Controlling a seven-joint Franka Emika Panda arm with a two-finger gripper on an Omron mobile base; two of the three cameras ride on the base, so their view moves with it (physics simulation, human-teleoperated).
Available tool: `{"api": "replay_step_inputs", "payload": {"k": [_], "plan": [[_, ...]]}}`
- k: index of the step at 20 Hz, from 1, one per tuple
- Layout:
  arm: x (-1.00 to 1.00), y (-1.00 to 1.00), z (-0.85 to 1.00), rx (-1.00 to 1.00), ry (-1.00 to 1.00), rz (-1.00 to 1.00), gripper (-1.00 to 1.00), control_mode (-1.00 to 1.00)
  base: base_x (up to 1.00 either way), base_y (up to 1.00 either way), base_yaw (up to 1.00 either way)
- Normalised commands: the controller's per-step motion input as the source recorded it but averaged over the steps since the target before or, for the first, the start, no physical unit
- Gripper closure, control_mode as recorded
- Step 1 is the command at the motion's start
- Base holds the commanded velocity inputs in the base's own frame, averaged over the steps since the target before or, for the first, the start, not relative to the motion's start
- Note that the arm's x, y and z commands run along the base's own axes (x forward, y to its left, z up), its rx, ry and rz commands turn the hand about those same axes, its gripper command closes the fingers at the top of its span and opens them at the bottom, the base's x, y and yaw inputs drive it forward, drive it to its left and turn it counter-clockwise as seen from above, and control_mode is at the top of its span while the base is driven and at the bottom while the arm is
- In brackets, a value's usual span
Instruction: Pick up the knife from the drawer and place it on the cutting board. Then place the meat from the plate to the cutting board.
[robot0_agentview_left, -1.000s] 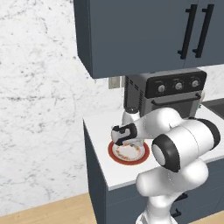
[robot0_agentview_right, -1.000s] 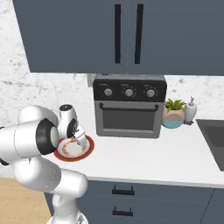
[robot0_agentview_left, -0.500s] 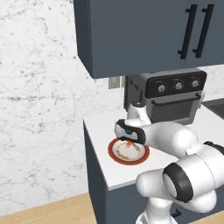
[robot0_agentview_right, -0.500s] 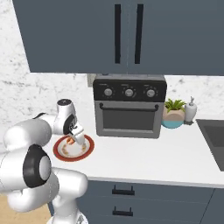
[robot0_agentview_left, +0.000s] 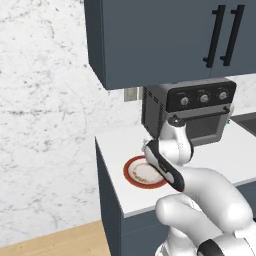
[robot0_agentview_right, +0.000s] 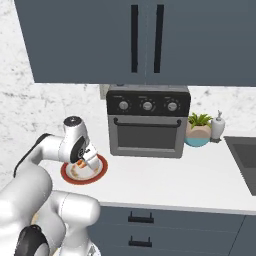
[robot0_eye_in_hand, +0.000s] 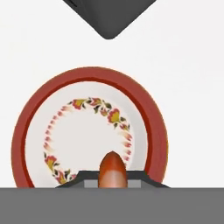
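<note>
Claw (robot0_agentview_right: 86, 162) closed on meat (robot0_eye_in_hand: 112, 169), above plate (robot0_eye_in_hand: 89, 129).

Claw jaws were clamped on either side of the small orange-brown meat chunk, which protruded between the finger tips in the hand view. In the right base view the same orange piece (robot0_agentview_right: 80, 162) sat in the claw just over the plate (robot0_agentview_right: 84, 170); whether the meat was touching the plate surface could not be told. The plate, white with a floral ring and a broad red rim, lay on the white counter (robot0_agentview_right: 175, 175), near its left end (robot0_agentview_left: 145, 172). A dark toaster oven (robot0_agentview_right: 148, 121) with three knobs stood on the counter just behind and to the right of the plate. Farther right, a small potted plant (robot0_agentview_right: 199, 129) and a soap dispenser (robot0_agentview_right: 217, 125) stood against the wall. Dark blue-grey wall cabinets (robot0_agentview_right: 145, 40) hung above, and drawers (robot0_agentview_right: 140, 217) with black bar handles sat below the counter.
</note>
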Motion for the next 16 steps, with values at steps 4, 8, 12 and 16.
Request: {"api": "replay_step_inputs", "payload": {"k": [4, 8, 12, 16], "plan": [[-0.33, -0.16, 0.42, 0.00, -0.10, 0.00, 1.00, -1.00, 0.00, 0.00, 0.00], [-0.19, -0.10, 0.66, 0.00, -0.02, -0.02, 1.00, -1.00, 0.00, 0.00, 0.00], [-0.08, -0.01, 0.72, 0.00, 0.00, 0.00, 1.00, -1.00, 0.00, 0.00, 0.00], [-0.35, -0.03, 0.33, 0.00, 0.00, 0.00, 1.00, -1.00, 0.00, 0.00, 0.00]]}}
